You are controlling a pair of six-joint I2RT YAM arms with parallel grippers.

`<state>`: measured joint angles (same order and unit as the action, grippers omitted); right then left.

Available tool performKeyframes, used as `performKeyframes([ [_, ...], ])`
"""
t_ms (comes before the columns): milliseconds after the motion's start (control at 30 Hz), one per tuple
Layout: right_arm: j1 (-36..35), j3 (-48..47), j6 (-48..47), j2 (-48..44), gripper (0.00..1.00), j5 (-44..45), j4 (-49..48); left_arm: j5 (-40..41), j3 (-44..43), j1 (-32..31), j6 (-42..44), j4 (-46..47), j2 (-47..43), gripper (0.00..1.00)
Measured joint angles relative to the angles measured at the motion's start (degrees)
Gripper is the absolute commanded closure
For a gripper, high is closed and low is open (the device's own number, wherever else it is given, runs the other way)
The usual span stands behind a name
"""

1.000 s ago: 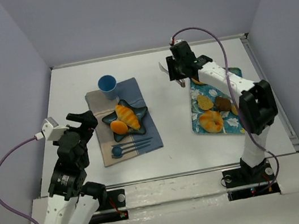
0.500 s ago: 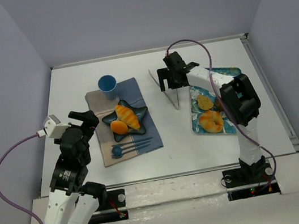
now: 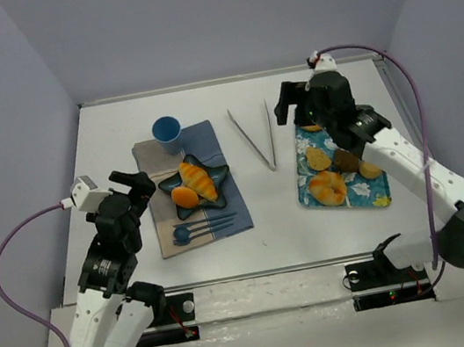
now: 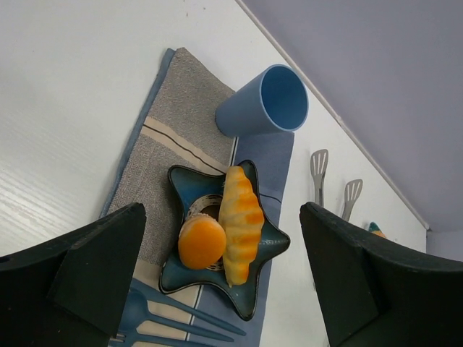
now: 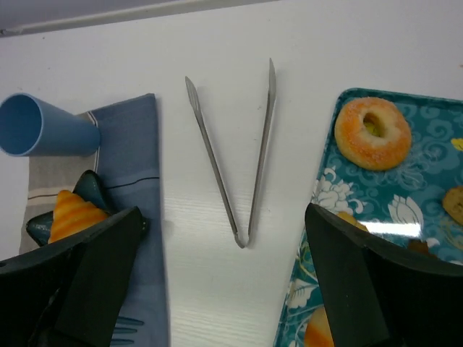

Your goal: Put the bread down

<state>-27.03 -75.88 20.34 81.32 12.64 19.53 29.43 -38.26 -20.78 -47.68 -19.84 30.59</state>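
Top external view: left claw (image 3: pixel 132 186) hangs wide, empty, left of the star plate (image 3: pixel 221 173) holding the croissant (image 3: pixel 198 181) and bun (image 3: pixel 185 197); farther, right claw (image 5: pixel 223 217) gapes empty beside the tongs (image 3: pixel 269 132) on the desk (image 3: pixel 118 130), where a low sweep could scatter them

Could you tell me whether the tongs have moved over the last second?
Yes. The tongs went left from the tray's far corner and now lie flat on the table between tray and placemat.
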Motion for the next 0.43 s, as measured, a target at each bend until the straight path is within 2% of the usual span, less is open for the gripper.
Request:
performKeyframes([
  [167, 0.0, 17.3, 5.6, -17.4, 0.0, 5.0, -1.6, -0.3, -0.1, 0.0, -0.2, -1.0, 1.1, 0.01],
  [433, 0.0, 30.6, 10.1, -29.6, 0.0, 9.1, 0.3, -2.6, -0.1, 0.0, -0.6, -1.4, 1.5, 0.01],
])
